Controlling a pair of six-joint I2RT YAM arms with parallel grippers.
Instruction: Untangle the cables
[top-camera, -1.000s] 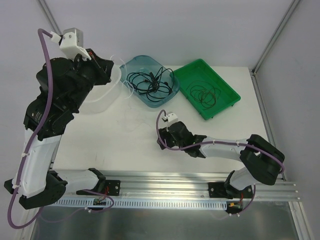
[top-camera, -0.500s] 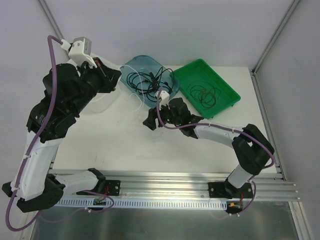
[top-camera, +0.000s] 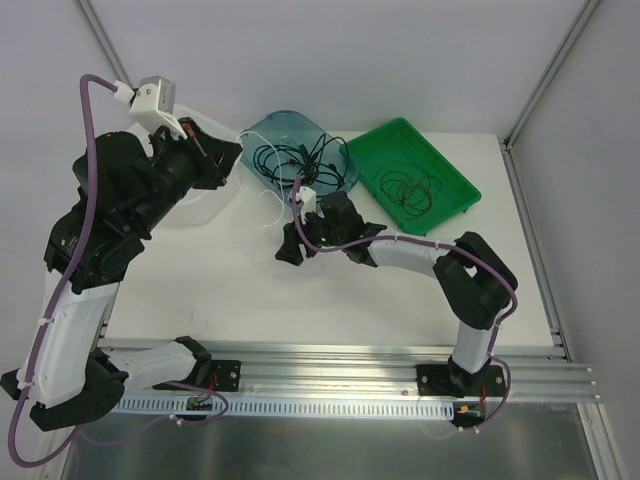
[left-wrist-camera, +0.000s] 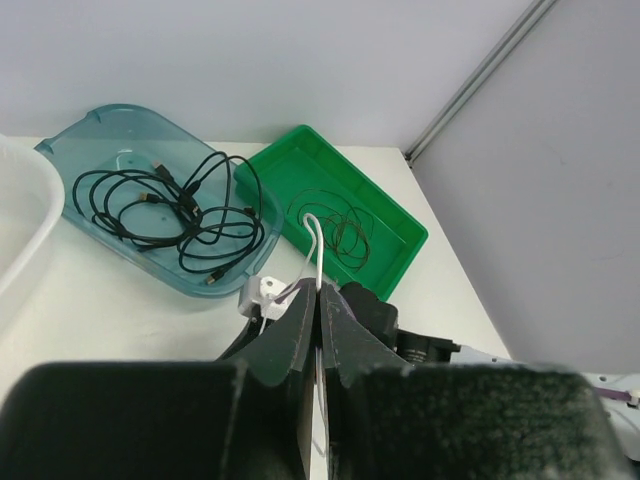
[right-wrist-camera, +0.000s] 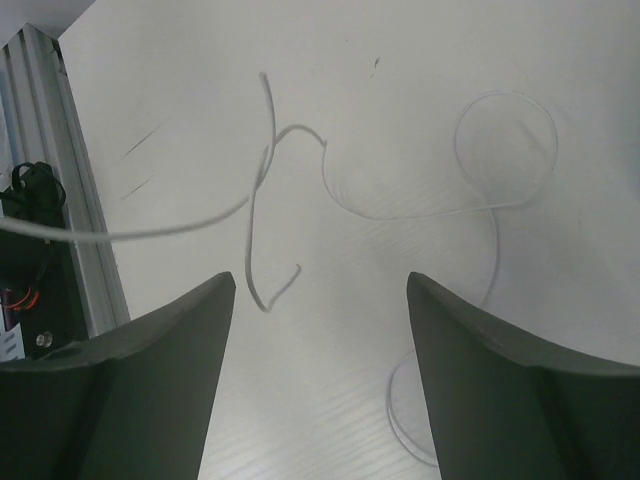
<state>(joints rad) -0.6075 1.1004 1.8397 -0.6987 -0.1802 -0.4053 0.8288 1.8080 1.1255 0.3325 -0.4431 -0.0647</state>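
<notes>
A: Two claws, what state are they in?
B: Left claw (left-wrist-camera: 318, 300) is clamped tight on a thin white cord (left-wrist-camera: 313, 238), raised over the far left part of the surface (top-camera: 200, 280). Cord arcs up out of the fingertips, then drops away.
A: Right claw?
B: Right claw (right-wrist-camera: 320, 330) is spread wide, nothing between the fingers. It hangs over the middle of the surface, facing down at loose curls of white cord lying there. No contact that I can see.
A: Other cables?
B: Black cables (top-camera: 300, 162), tangled, some with small plugs, in the teal tray (top-camera: 284, 114) at the middle of the far edge. Thin dark coil (top-camera: 408, 188) in the green tray (top-camera: 442, 155), toward the far right corner. Trays sit just beside each other.
A: Anything else?
B: Clear bin (left-wrist-camera: 22, 215) at the far left, beside the teal tray.
</notes>
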